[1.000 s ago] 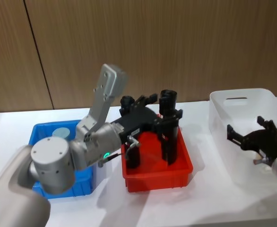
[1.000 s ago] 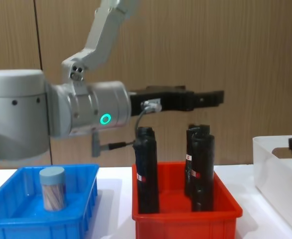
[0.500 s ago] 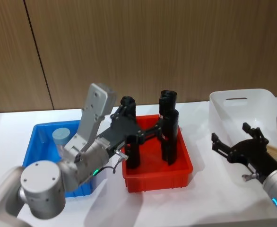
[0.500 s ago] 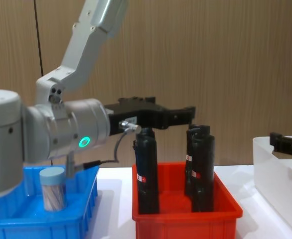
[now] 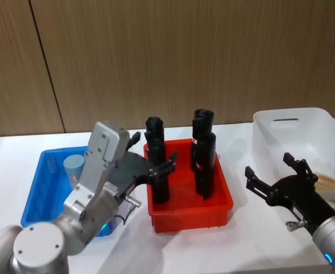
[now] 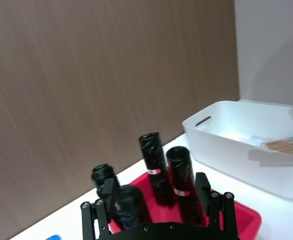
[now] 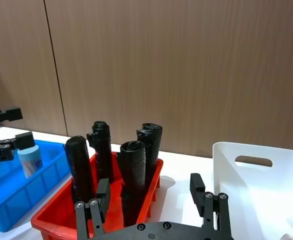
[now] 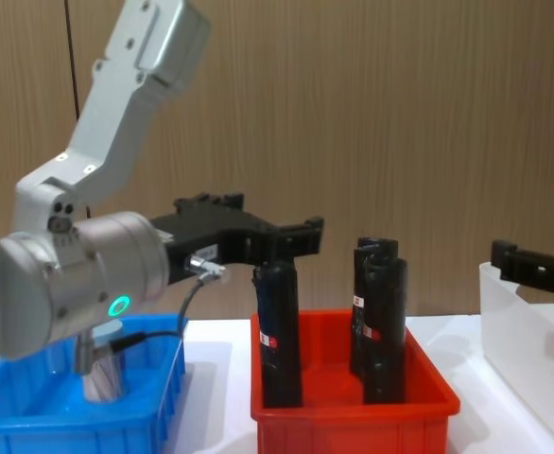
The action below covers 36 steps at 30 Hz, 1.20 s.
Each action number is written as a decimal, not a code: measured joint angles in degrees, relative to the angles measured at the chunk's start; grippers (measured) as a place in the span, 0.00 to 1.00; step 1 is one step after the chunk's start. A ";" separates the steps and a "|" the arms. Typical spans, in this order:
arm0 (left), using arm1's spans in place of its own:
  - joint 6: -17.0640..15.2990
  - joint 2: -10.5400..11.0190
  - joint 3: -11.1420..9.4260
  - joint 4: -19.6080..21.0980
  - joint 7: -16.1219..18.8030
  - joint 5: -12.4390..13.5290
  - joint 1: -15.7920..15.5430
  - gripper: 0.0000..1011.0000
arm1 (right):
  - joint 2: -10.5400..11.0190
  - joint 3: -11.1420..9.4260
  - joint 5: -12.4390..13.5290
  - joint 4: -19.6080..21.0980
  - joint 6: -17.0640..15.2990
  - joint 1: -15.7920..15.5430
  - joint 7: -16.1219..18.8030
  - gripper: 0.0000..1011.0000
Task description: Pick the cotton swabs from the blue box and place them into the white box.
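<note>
Three containers sit in a row on the table [image 5: 2,165]: the blue box [image 5: 33,194] on the left, the middle bin [image 5: 190,214] just beside it, the white box [image 5: 270,148] to the right. A jar of cotton swabs [image 5: 73,165] stands at the blue box's far end, and another lies in the white box. Four rolls [image 5: 204,165] stand in the middle bin. The left gripper [image 5: 154,150] hangs where the blue box meets the middle bin. The right gripper [image 5: 268,164] hovers near-left of the white box.
</note>
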<state>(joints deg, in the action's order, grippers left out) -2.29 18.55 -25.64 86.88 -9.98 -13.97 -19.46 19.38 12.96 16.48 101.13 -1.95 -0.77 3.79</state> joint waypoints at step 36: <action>1.53 3.35 -0.38 6.32 9.36 2.49 5.87 0.99 | -0.04 -0.02 -0.02 0.07 0.00 -0.06 0.07 0.99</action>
<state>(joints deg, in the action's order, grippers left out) -0.75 21.90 -26.02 93.21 -0.62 -11.47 -13.59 19.33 12.94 16.46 101.21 -1.95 -0.83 3.86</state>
